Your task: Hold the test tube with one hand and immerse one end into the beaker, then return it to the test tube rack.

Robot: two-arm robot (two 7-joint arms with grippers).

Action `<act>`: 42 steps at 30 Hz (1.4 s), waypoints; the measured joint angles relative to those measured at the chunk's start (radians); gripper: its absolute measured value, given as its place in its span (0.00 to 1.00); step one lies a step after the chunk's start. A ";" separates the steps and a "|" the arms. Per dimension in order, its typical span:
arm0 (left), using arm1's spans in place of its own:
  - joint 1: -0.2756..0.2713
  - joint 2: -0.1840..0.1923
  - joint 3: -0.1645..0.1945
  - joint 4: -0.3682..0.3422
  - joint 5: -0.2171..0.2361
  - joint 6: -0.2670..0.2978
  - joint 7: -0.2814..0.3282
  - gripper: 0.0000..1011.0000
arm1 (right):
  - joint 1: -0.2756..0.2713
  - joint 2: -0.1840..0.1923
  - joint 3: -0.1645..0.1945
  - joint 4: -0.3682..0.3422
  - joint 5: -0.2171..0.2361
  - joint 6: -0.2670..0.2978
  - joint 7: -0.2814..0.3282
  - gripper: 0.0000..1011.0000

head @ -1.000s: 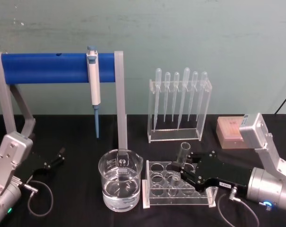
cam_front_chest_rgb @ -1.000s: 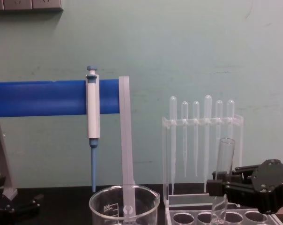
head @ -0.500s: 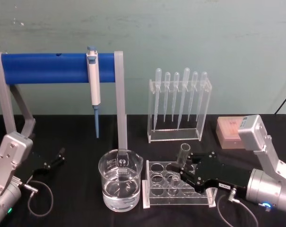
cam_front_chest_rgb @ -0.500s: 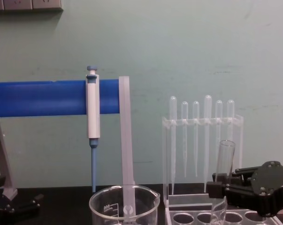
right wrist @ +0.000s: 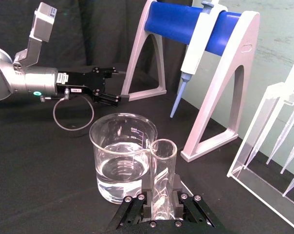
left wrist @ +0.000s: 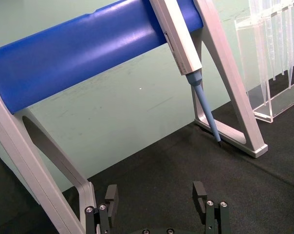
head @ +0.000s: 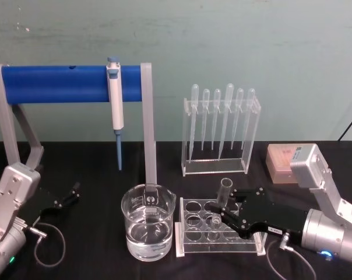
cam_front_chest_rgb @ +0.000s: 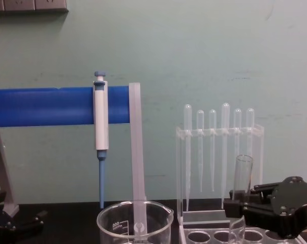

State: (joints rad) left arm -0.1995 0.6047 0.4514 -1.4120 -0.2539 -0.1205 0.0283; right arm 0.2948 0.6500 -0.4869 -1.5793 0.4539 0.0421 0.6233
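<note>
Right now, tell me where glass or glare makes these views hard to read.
Head view: the test tube in the right claw blends into the clear rack. Right wrist view: the beaker and the tube rim overlap, and the water bends what lies behind. Chest view: the beaker is cut off at the bottom edge. Left wrist view: the blue bar carries a soft highlight.

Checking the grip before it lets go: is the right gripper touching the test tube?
Touching. In the right wrist view the right gripper has its fingers pressed against both sides of the test tube.
</note>
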 joint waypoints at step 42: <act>0.000 0.000 0.000 0.000 0.000 0.000 0.000 0.99 | 0.002 -0.019 0.000 0.022 -0.019 -0.015 0.007 0.47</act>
State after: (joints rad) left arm -0.1996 0.6047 0.4514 -1.4120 -0.2539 -0.1205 0.0283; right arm 0.2965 0.6313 -0.4872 -1.5571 0.4344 0.0267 0.6306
